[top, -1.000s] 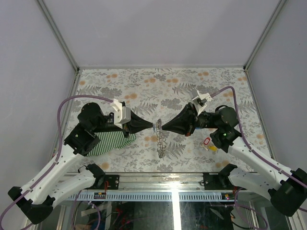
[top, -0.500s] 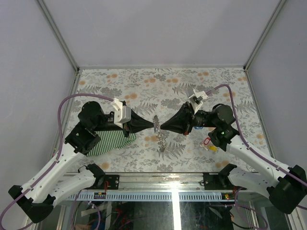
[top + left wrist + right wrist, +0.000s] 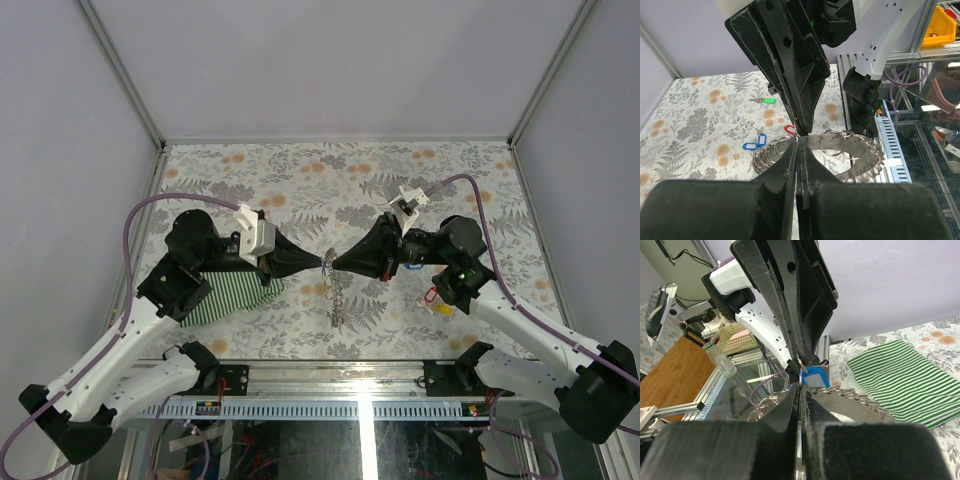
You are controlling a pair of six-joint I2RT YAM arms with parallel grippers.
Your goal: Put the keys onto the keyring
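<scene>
- Above the middle of the fern-patterned table point(image 3: 300, 180), the left gripper point(image 3: 322, 262) and the right gripper point(image 3: 336, 264) point at each other, tips almost touching.
- Both sets of jaws are clenched tight, with no gap showing between the fingers in either wrist view.
- Just below the meeting tips is the keyring point(image 3: 337, 295), a silvery, toothed, chain-like loop that trails from them toward the near edge of the table.
- Seen from the right wrist, one blue key tag point(image 3: 814, 376) sits right at the tip of the left gripper. Whether the jaws pinch the tag, the keyring, or both cannot be told.
- Under the left arm lies a green striped cloth point(image 3: 235, 293), folded flat.
- Beside the right arm, a red key tag point(image 3: 431, 296) and a yellow key tag point(image 3: 442, 309) lie on the table, well apart from the keyring.
- Seen from the left wrist, two blue key tags point(image 3: 752, 145) lie near the loop, and a green key tag point(image 3: 769, 100) lies farther off.
</scene>
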